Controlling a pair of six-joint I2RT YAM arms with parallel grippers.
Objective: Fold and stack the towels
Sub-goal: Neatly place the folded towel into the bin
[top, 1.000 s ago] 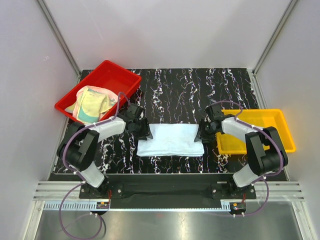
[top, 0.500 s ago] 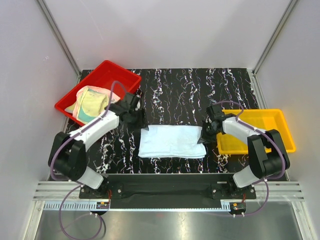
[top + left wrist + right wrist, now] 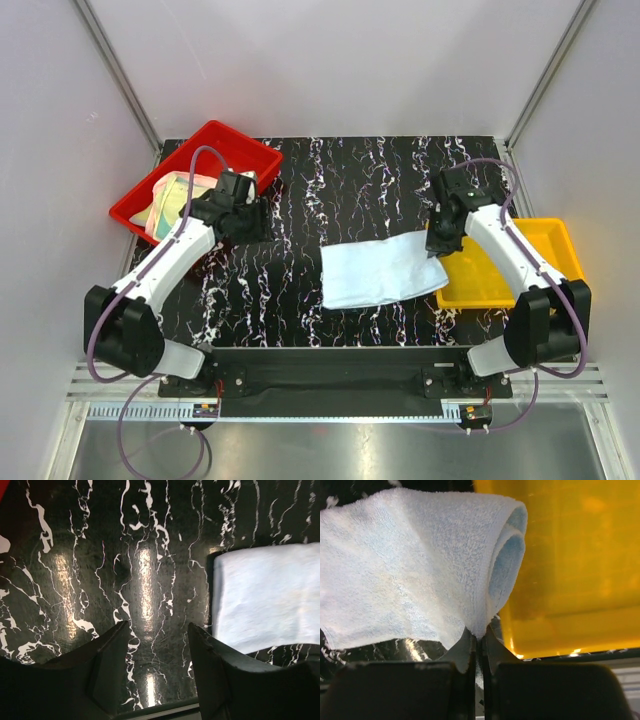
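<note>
Pale blue towel (image 3: 385, 270), corner hidden between clamped right fingers (image 3: 472, 649)

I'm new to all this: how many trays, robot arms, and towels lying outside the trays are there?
Trays: 2 (red tray, yellow tray)
Robot arms: 2 (left arm, right arm)
Towels outside the trays: 1 (pale blue towel)
Total: 5
The bundle of towels in the red tray is too bunched to count.

R tool (image 3: 436, 248) pinches pale-blue towel (image 3: 378, 272) edge beside yellow tray (image 3: 556, 234); L tool (image 3: 245, 222) near red tray (image 3: 225, 150).
</note>
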